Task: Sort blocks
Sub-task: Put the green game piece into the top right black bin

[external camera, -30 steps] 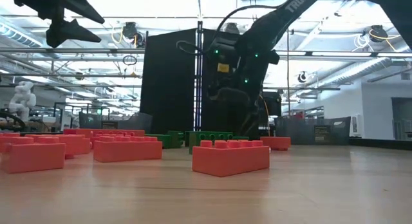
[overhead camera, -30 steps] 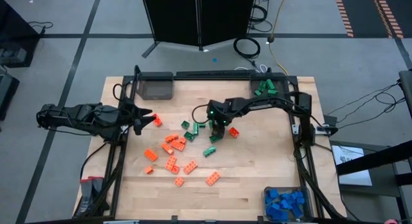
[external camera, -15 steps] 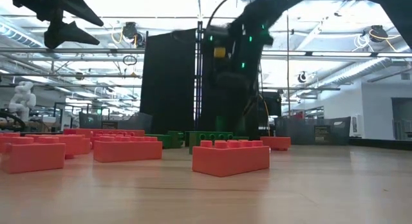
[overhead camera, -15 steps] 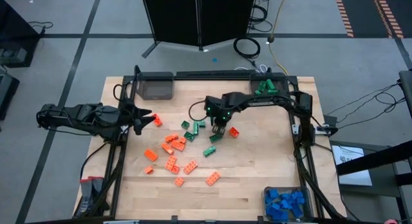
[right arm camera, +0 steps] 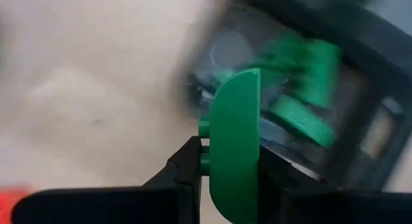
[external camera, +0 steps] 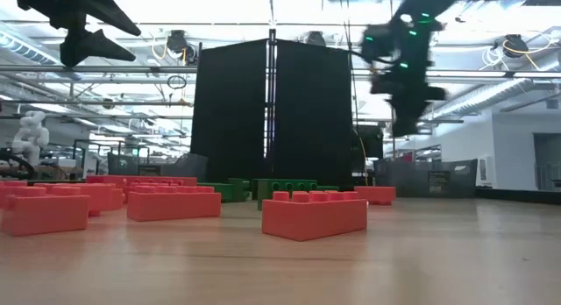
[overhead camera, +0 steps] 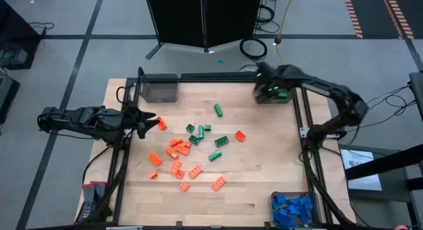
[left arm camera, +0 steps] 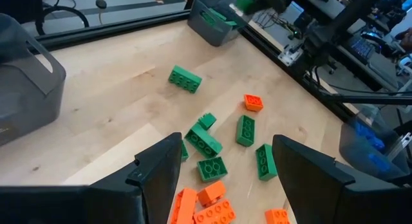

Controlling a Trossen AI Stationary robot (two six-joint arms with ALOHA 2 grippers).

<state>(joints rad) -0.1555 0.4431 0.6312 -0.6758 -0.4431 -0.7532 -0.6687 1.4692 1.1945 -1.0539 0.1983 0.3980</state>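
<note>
high view: your right gripper (overhead camera: 269, 91) hangs over the grey bin (overhead camera: 289, 99) at about 1 o'clock on the table, where green bricks already lie; judged as carrying one there to drop. What it carries is hidden from above.
high view, pile: the loose blocks (overhead camera: 192, 151) lie mid-table, orange ones (overhead camera: 177, 165) toward 7 o'clock, green ones (overhead camera: 201, 131) toward the centre, one green brick (overhead camera: 218, 110) apart toward 12. Blue ones (overhead camera: 292, 209) fill a bin at 5 o'clock. An empty-looking grey bin (overhead camera: 161, 89) sits at 11, likely meant for orange.
high view, left: your left gripper (overhead camera: 149, 123) waits at 9 o'clock, short of the pile.
low view: the right gripper (external camera: 405, 96) hangs well above the table; orange bricks (external camera: 314, 215) in front, green behind. Only this view gives height; no bin contents seen.
left wrist view: left fingers (left arm camera: 158, 169) spread wide, nothing between them, pointed at the green scatter (left arm camera: 205, 141). Only here is the empty grip plain.
right wrist view: right fingers (right arm camera: 187, 165) clenched on a green brick (right arm camera: 234, 143), held on edge, the green bin (right arm camera: 322, 89) blurred beyond. Only this view shows the grasp.
</note>
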